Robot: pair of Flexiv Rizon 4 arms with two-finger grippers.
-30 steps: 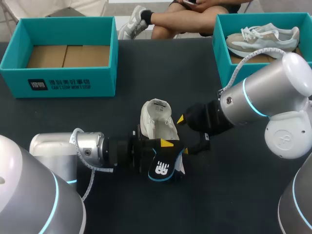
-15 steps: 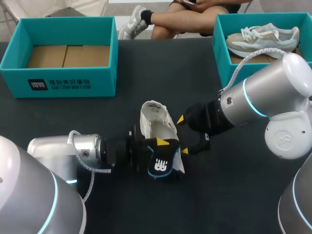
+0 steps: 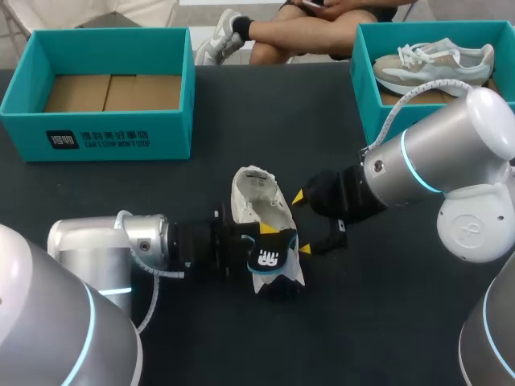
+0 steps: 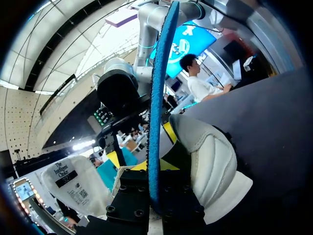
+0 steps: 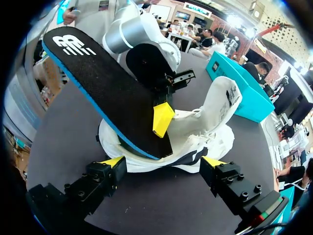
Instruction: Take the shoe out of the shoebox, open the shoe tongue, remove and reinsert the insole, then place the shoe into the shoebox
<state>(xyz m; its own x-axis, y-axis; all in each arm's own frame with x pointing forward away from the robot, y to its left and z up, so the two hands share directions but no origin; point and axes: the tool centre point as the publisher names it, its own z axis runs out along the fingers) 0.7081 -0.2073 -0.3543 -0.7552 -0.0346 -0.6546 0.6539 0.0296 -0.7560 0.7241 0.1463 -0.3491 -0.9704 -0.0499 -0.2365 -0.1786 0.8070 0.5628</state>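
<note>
A white shoe lies on the dark table with its heel toward the far side. Its black insole, edged in blue, is outside the shoe and slants over its toe end. My left gripper is shut on the insole's lower end; in the left wrist view the insole stands edge-on between the fingers of that gripper, with the shoe just beside it. My right gripper is open, both yellow tips on the right side of the shoe, below the insole.
A teal shoebox with a bare cardboard floor stands at the far left. A second teal box at the far right holds a pale sneaker. My right arm's big joints hang over the table's right side.
My left gripper has turned and lowered the insole a little toward the shoe's opening. The shoe has shifted slightly. The right arm has stayed where it was.
</note>
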